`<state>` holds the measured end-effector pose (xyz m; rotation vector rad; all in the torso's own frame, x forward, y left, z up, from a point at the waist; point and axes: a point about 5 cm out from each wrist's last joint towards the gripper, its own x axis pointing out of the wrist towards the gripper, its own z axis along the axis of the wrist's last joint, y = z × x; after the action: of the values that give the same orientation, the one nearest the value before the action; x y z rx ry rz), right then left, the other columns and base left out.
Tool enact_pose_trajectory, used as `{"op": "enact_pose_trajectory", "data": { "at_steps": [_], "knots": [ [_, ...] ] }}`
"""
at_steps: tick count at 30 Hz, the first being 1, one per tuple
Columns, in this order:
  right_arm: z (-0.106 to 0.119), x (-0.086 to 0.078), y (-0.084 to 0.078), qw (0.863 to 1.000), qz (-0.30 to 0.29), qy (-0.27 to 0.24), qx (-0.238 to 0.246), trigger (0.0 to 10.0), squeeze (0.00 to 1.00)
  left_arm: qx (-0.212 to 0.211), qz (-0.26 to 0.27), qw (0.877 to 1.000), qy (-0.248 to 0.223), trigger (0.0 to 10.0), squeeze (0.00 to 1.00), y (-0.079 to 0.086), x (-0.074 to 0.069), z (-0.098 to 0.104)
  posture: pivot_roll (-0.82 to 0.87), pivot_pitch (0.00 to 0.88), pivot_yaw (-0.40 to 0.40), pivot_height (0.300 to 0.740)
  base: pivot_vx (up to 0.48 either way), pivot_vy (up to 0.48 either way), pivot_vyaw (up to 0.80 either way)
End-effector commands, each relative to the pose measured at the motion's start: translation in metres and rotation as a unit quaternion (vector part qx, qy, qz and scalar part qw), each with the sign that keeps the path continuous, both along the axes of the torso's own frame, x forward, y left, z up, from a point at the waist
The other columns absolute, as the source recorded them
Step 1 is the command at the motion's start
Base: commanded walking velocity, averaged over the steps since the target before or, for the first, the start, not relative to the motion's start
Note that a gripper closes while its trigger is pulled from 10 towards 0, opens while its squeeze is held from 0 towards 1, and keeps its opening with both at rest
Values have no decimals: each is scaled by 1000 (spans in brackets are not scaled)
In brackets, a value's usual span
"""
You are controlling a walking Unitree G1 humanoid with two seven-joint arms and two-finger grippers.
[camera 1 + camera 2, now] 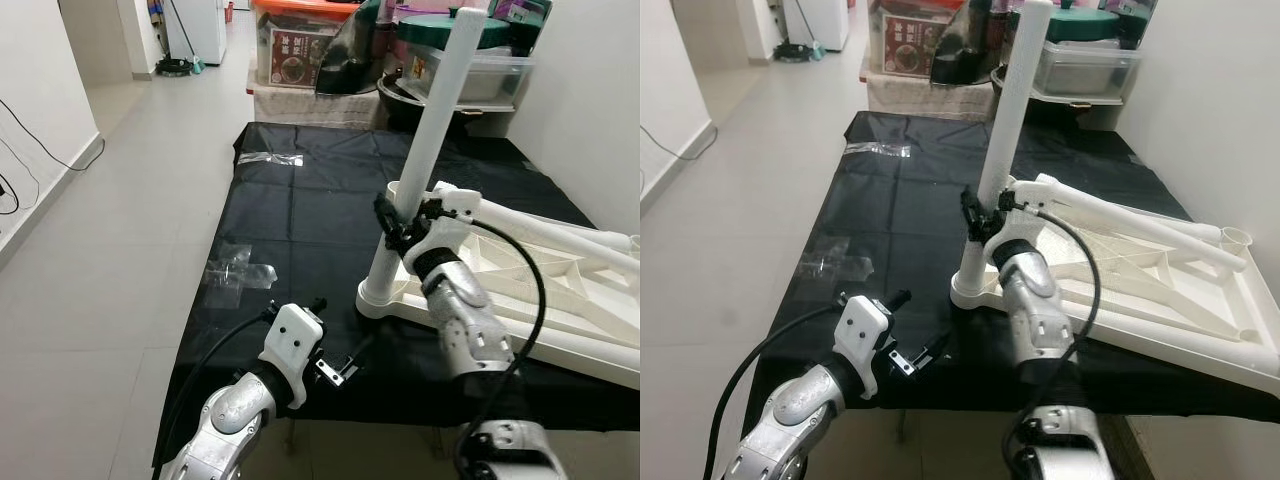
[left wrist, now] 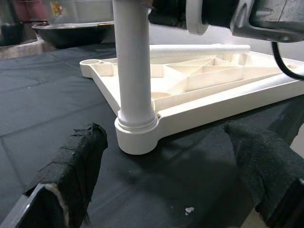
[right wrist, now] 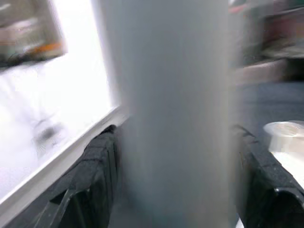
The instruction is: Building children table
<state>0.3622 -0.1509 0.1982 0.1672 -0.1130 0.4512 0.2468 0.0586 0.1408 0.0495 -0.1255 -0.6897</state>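
Observation:
A white children's table top (image 1: 560,300) lies upside down on a black sheet (image 1: 300,215). One white table leg (image 1: 430,150) stands upright in its near-left corner socket (image 2: 135,135). My right gripper (image 1: 393,226) is open around this leg a little above the socket. In the right wrist view the blurred leg (image 3: 171,114) spans the whole gap between the black fingers (image 3: 97,180). My left gripper (image 1: 343,368) hovers low over the sheet, short of the socket, open and holding nothing; its padded fingers (image 2: 76,166) frame the leg's base.
Another white leg (image 1: 555,233) lies across the table top. Crumpled clear plastic (image 1: 235,268) sits at the sheet's left edge, and more plastic (image 1: 270,158) lies farther back. Storage boxes and a metal bowl (image 1: 400,95) crowd the far end. A white wall stands close on the right.

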Motion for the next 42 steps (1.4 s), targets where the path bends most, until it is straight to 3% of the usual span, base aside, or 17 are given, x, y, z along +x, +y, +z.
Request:
{"op": "enact_pose_trajectory", "data": {
  "at_steps": [1, 2, 5, 6, 7, 9, 10, 12, 19, 21, 26, 36, 42],
  "knots": [
    [-7, -2, 4, 994, 107, 32, -15, 10000, 0, 3, -4, 1000, 5, 10000, 0, -2, 1, -3, 106, 0, -93, 740, 0, 0, 0],
    [-11, -1, 3, 990, 131, 43, -42, 10000, 0, 3, -5, 1000, 4, 10000, 0, -2, 1, -3, 119, 0, -101, 740, 0, 0, 0],
    [-13, 1, 2, 987, 140, 49, -61, 10000, 0, 4, -5, 1000, 4, 10000, 0, -2, 1, -3, 119, 0, -101, 740, 0, 0, 0],
    [-17, 7, -2, 991, 98, 60, -75, 10000, 0, 5, -2, 1000, 7, 10000, 0, -2, 1, -4, 131, 0, -111, 740, 0, 0, 0],
    [-17, 7, -2, 991, 98, 60, -75, 10000, 0, 5, -2, 1000, 7, 10000, 0, -2, 1, -4, 131, 0, -111, 740, 0, 0, 0],
    [-22, 15, -12, 996, -4, 66, -65, 10000, 0, 4, 0, 1000, 13, 10000, 0, -1, 1, -5, 127, 0, -107, 740, 0, 0, 0],
    [-22, 15, -12, 996, -4, 66, -65, 10000, 0, 4, 0, 1000, 13, 10000, 0, -1, 1, -5, 127, 0, -107, 740, 0, 0, 0],
    [-32, 8, -17, 995, -66, 68, -30, 10000, 0, 3, 0, 1000, 18, 10000, 0, 0, 1, -6, 127, 0, -107, 740, 0, 0, 0],
    [-45, -18, -14, 995, -78, 59, 7, 10000, 0, -3, 4, 1000, 30, 10000, 0, 2, 1, -8, 104, 0, -85, 740, 0, 0, 0],
    [-45, -18, -14, 995, -78, 59, 7, 10000, 0, -3, 4, 1000, 30, 10000, 0, 2, 1, -8, 104, 0, -85, 740, 0, 0, 0],
    [-49, -39, -18, 991, -126, 44, 6, 10000, 0, -13, 13, 999, 43, 10000, 0, 6, 4, -8, 92, 0, -74, 740, 0, 288, 0],
    [-51, -50, -14, 990, -139, 35, -3, 10000, 0, -12, 18, 999, 48, 10000, 0, 6, 6, -8, 97, 0, -82, 740, 0, 480, 0],
    [-62, -63, -26, 977, -207, 55, -20, 10000, 0, -8, 23, 998, 55, 10000, 0, 7, 8, -10, 95, 0, -76, 740, 0, 160, 0]
  ]
}}
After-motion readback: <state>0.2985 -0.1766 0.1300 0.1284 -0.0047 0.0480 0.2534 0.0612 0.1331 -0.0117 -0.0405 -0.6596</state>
